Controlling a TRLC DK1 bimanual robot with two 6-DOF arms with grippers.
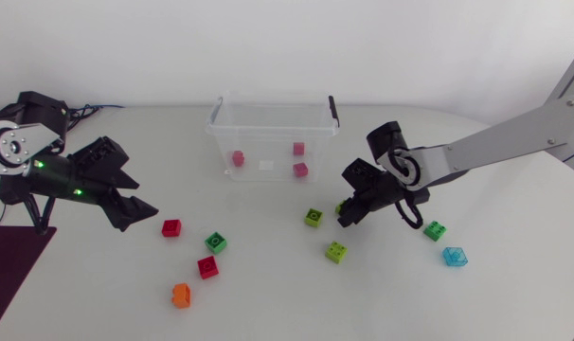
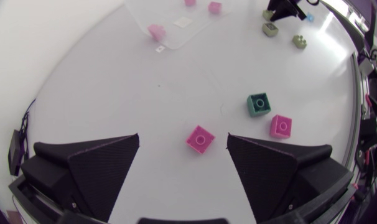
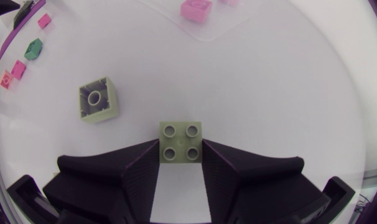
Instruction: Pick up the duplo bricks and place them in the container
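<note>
Green brick (image 3: 180, 142) pinched in your right gripper (image 3: 180, 155).
Your left gripper (image 2: 183, 135) stands spread, red brick (image 1: 171, 227) just ahead.

Lime duplo brick (image 1: 339, 208) in right end effector (image 1: 348, 217): from head view mostly hidden behind it, only sliver showing. Container (image 3: 213, 31): in both wrist views cut by edge, only near corner visible. Left wrist view: right end effector partly cropped, grip unreadable.

Container (image 1: 271, 133) sits back-middle on the table (image 1: 268, 303), three bricks (image 1: 299, 170) in it, loose bricks (image 1: 216, 242) scattered in front, another brick (image 3: 180, 142) pinched in the right gripper (image 3: 180, 157).
</note>
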